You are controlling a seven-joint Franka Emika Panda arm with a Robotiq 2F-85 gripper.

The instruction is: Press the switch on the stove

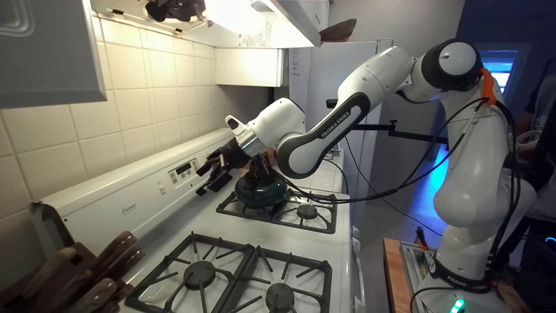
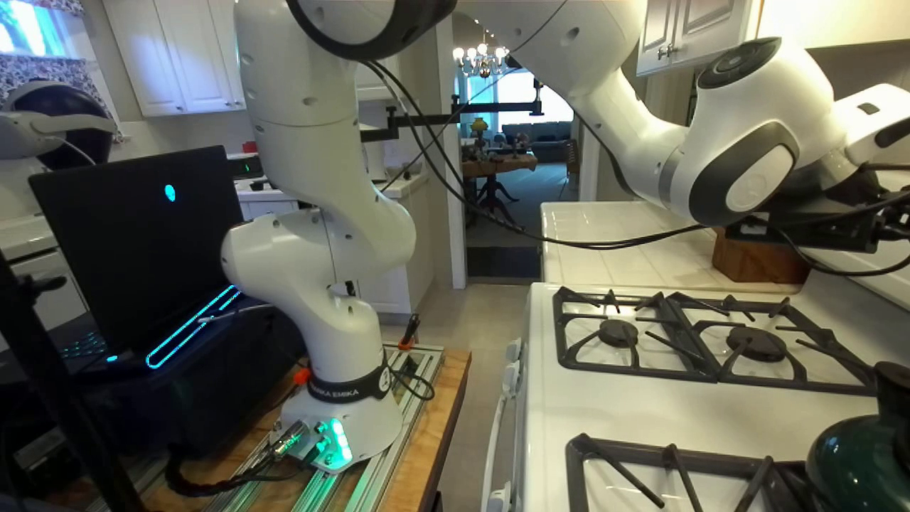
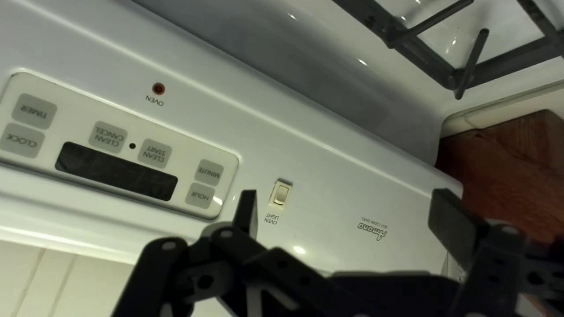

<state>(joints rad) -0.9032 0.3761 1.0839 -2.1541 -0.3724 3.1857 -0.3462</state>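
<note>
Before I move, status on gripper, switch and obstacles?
Gripper open, holding nothing. Oven light switch in wrist view, untouched. Nothing seen between them; green kettle on a rear grate.

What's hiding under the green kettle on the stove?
The green kettle sits on a black grate of the stove, and part of that grate shows past it. What's right beneath the kettle's middle can't be seen, because the kettle covers it.

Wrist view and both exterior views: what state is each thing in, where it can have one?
Gripper: open, holding nothing
Oven light switch: not touched; on or off, cannot tell
Display: dark
Oven indicator: no glow visible
Burners: no flame visible
Green kettle: upright on a grate
Hood light: lit
Laptop: lid open
Chandelier: lit
Base lights: lit green
</note>
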